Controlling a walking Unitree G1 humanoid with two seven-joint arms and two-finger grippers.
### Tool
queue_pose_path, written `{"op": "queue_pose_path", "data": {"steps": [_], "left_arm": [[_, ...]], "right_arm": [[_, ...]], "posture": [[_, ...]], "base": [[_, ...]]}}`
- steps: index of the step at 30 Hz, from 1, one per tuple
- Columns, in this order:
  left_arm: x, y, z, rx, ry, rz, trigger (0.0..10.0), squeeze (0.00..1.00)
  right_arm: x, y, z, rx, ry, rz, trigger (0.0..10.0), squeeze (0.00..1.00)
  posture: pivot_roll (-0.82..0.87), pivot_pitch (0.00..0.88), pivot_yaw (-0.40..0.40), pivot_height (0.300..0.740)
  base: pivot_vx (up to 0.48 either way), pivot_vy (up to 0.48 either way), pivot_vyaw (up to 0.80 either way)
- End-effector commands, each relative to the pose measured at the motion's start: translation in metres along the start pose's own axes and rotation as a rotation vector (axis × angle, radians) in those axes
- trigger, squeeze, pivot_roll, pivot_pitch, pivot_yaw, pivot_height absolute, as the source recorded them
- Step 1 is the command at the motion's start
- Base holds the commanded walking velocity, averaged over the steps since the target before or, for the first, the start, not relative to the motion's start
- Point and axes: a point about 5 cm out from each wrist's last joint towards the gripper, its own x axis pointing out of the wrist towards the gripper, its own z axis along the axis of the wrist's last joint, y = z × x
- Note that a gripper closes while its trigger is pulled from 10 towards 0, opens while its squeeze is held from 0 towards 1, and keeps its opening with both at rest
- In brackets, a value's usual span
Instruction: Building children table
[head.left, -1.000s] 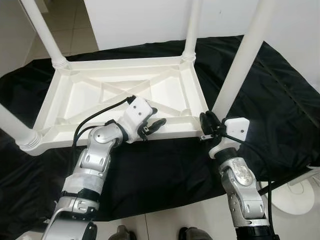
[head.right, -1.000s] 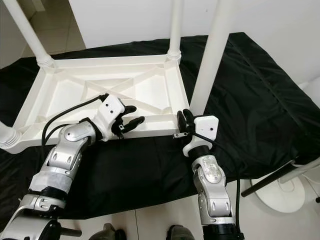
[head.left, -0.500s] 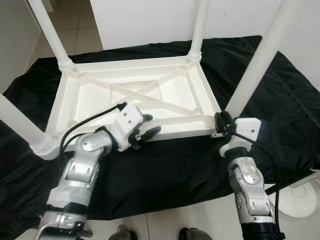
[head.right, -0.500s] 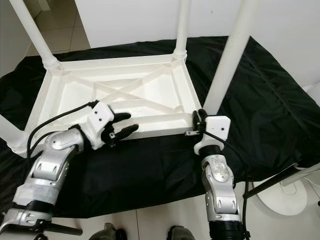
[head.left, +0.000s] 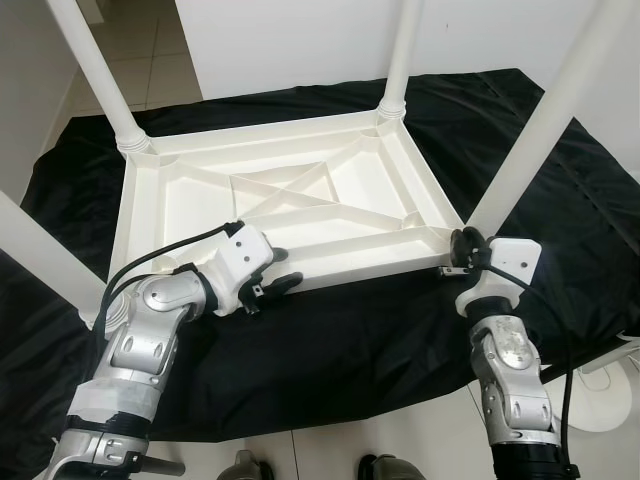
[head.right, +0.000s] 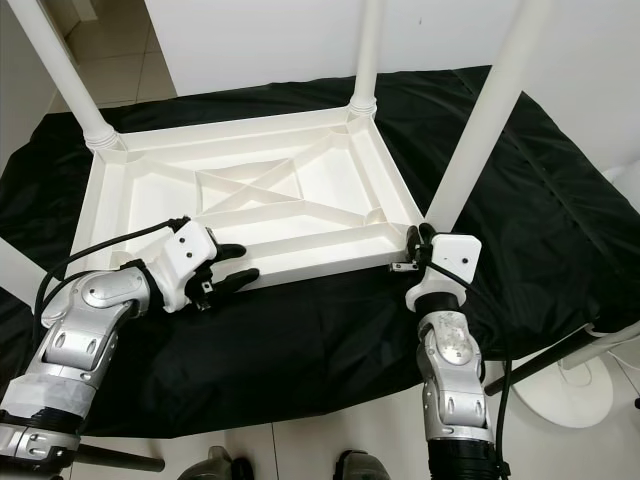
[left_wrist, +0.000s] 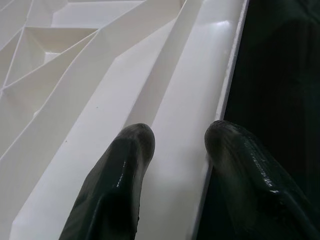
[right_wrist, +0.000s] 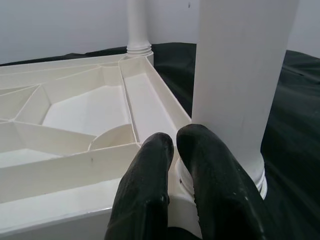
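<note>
Table (head.left: 300, 190) upturned, four legs; left gripper (head.left: 272, 282) jaws apart, right gripper (right_wrist: 175, 145) jaws together.

The table (head.left: 280, 200) turned on the black cloth (head.left: 340, 340): its near right corner swung toward the right of the frame, and its near left corner dropped toward the lower right. The left gripper (head.left: 272, 284) slid left along the near rim, its arm lowering. The right gripper (head.left: 462, 250) moved right and slightly down, keeping at the corner by the near right leg (head.left: 545, 130).
</note>
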Motion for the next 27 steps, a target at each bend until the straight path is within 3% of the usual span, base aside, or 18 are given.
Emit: {"op": "queue_pose_path", "data": {"steps": [1,16,25,27], "left_arm": [[0.000,0.001,-0.003,0.016,0.022,0.021,10.0,0.00],[-0.005,-0.014,-0.007,0.034,0.051,-0.110,10.0,0.00],[0.002,-0.006,-0.018,0.031,0.157,-0.016,10.0,0.00],[0.003,-0.003,-0.024,-0.008,0.200,0.010,10.0,0.00]], "right_arm": [[-0.002,0.000,-0.005,0.004,0.021,-0.005,10.0,0.00],[0.000,0.007,-0.006,0.008,0.020,0.017,10.0,0.00],[0.000,0.013,-0.005,0.013,0.016,0.040,10.0,0.00],[0.000,0.015,-0.005,0.014,0.015,0.046,10.0,0.00]], "posture": [[-0.11,0.091,0.067,0.740],[-0.11,0.086,0.060,0.740],[-0.12,0.085,0.057,0.740],[-0.12,0.085,0.058,0.740]], "base": [[0.000,0.000,0.00],[0.000,0.000,0.00],[0.000,0.000,0.00],[0.000,0.000,0.00]]}}
